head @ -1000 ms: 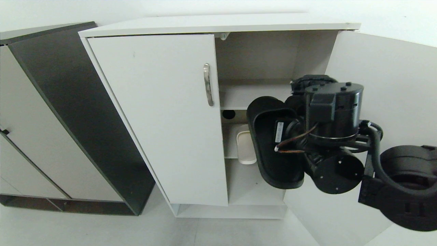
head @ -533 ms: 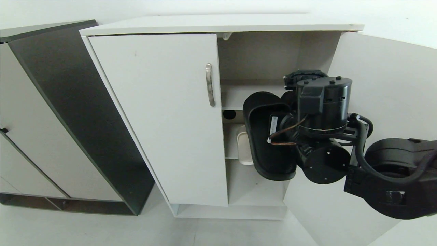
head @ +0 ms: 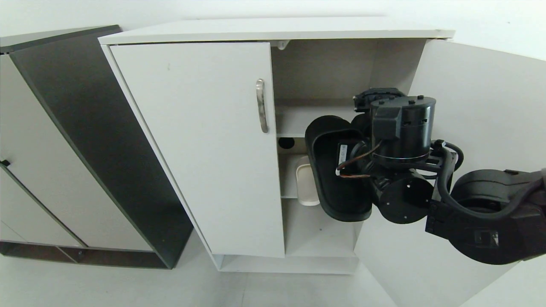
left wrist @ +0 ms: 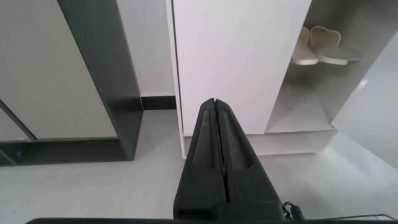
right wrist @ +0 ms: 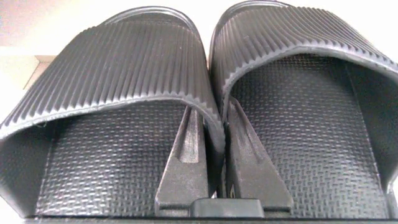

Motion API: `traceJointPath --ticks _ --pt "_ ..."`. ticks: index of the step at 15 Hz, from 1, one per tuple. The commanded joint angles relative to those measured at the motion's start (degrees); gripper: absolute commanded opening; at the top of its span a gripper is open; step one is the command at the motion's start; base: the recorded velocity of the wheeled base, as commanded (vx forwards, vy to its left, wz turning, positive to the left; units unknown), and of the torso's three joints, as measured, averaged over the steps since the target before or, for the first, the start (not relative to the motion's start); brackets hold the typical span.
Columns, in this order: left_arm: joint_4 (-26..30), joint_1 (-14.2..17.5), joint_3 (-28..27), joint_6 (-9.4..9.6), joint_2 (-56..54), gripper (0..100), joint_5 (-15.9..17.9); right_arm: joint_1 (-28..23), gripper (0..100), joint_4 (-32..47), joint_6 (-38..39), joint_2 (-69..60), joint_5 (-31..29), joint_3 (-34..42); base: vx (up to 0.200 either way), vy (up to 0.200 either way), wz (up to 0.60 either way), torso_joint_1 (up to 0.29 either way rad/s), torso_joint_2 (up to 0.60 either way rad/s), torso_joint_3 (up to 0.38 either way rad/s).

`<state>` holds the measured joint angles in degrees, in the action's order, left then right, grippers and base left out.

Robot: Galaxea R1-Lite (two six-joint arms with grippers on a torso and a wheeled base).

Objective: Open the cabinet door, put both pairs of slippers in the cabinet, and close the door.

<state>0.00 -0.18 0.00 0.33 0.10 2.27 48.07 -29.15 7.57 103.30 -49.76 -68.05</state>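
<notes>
A pair of black slippers (head: 337, 179) hangs side by side in front of the open right half of the white cabinet (head: 273, 30), level with its middle shelf. My right gripper (right wrist: 214, 165) is shut on them, pinching the two inner side walls of the black slippers (right wrist: 124, 81) together. A pair of white slippers (head: 306, 184) lies on the middle shelf inside, partly hidden behind the black pair. The white slippers (left wrist: 323, 45) lie toes inward. My left gripper (left wrist: 214, 104) is shut with nothing in it, low above the floor in front of the closed left door.
The right door (head: 473, 111) is swung wide open beside my right arm. The left door (head: 200, 140) with its metal handle (head: 261, 105) is closed. A dark grey cabinet (head: 85, 128) stands to the left. The bottom shelf (head: 311, 234) is bare.
My right arm has carried the black slippers a little to the left, closer to the cabinet opening. In the last half second it barely moved.
</notes>
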Motion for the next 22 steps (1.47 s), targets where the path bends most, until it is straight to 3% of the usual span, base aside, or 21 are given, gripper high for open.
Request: traceJointPath --ticks 1,3,16,22 --pt "0.0 0.0 0.0 0.02 0.1 0 0.0 0.0 0 0.0 -0.1 0.1 0.0 -0.4 0.0 0.0 0.0 0.0 0.0 0.0" --pt "0.0 0.0 0.0 0.02 0.1 0 0.0 -0.3 0 0.0 -0.7 0.1 0.0 -0.8 0.0 0.0 0.0 0.0 0.0 0.0" --pt "0.0 0.0 0.0 0.02 0.1 0 0.0 -0.3 0 -0.1 -0.8 1.1 0.4 -1.5 0.2 0.0 0.0 0.002 0.0 0.005" --pt "0.0 0.0 0.0 0.02 0.1 0 0.0 -1.2 0 -0.4 -0.3 4.5 2.1 -3.1 0.0 0.0 0.0 0.0 0.0 0.0"
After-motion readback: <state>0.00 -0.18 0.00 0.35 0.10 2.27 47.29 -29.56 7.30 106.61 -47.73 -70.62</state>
